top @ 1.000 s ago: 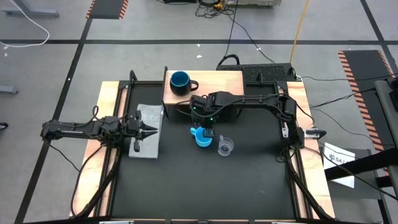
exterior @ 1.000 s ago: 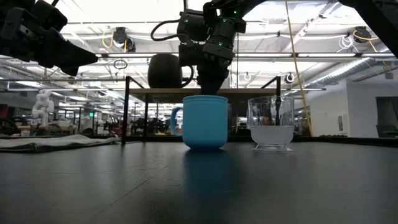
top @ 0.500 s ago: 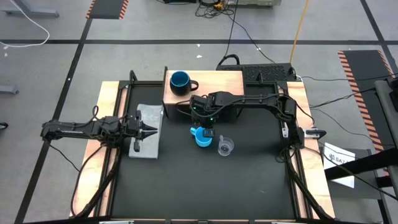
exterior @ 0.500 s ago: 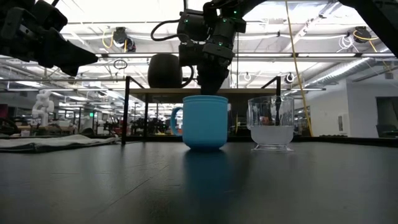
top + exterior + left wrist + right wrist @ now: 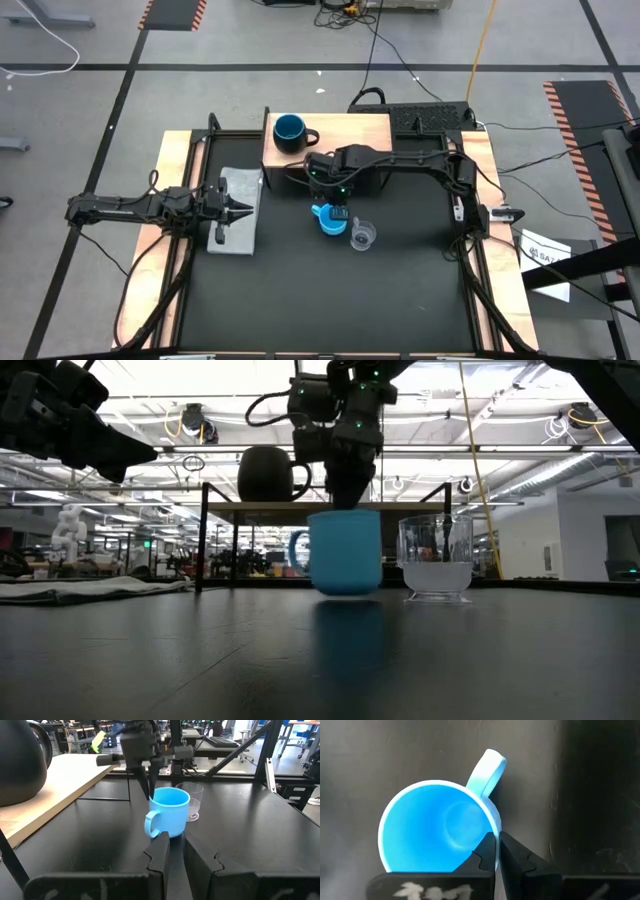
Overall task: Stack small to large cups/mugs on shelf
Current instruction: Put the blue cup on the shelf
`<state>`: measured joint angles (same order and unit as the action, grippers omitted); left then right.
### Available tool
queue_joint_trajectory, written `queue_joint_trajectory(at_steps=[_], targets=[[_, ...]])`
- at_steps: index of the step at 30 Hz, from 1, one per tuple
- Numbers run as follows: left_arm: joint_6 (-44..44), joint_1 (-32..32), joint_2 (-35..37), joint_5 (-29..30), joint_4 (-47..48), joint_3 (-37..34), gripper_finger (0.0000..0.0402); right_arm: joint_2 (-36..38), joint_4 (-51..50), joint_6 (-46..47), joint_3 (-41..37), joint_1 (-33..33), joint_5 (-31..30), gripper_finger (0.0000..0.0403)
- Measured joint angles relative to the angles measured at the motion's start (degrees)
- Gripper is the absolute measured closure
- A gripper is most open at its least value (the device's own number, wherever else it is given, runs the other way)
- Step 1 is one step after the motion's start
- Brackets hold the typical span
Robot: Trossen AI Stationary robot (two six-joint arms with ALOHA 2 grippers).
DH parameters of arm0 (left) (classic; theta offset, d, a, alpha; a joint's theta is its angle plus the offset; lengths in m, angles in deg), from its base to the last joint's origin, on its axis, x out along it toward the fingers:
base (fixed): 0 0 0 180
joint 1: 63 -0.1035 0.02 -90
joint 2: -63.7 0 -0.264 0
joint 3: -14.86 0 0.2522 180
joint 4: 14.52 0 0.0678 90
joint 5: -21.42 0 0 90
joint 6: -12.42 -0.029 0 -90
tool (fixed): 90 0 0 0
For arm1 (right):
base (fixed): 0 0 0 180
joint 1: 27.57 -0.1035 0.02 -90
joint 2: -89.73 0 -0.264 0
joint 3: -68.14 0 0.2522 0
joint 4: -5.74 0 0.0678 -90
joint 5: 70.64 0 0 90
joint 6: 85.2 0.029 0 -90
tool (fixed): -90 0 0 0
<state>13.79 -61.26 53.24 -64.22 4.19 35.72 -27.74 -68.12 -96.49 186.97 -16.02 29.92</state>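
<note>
The light-blue cup (image 5: 327,219) (image 5: 345,552) (image 5: 435,827) hangs upright just above the black table, its handle (image 5: 151,824) toward the table's left. My right gripper (image 5: 338,211) (image 5: 346,498) (image 5: 497,851) is shut on it from above. The small clear cup (image 5: 362,235) (image 5: 436,558) (image 5: 193,800) stands on its base just right of it. The navy mug (image 5: 289,131) (image 5: 265,473) stands on the wooden shelf (image 5: 350,135) at the far edge. My left gripper (image 5: 243,210) (image 5: 172,854) is slightly open and hovers over the grey cloth at the table's left. My right gripper pinches the light-blue cup's rim (image 5: 495,826) beside the handle's root, with one finger (image 5: 487,851) inside the cup and the other (image 5: 512,854) outside the wall. The fingers come from above, pointing down. The cup hangs upright, its base a little clear of the table.
A grey cloth (image 5: 233,210) (image 5: 90,588) lies flat on the table's left part under my left gripper. The shelf's dark legs (image 5: 204,535) stand behind the cups. The near half of the black table (image 5: 330,300) is bare.
My right gripper has risen slightly and shifted toward the table's right, toward the clear cup. The light-blue cup went with it: its base has come off the table and it stands closer to the clear cup than before, still upright.
</note>
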Motion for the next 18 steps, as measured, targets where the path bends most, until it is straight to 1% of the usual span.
queue_joint_trajectory(at_steps=[12,18], targets=[[-0.6,0.0,0.0,0.0,0.0,0.0,0.0346,0.1,-9.1,1.1,12.8,0.0,-0.2,0.0402],[-0.5,0.0,0.0,0.0,0.0,0.0,0.0346,0.1,-11.7,1.6,15.6,0.4,-0.2,0.0403]])
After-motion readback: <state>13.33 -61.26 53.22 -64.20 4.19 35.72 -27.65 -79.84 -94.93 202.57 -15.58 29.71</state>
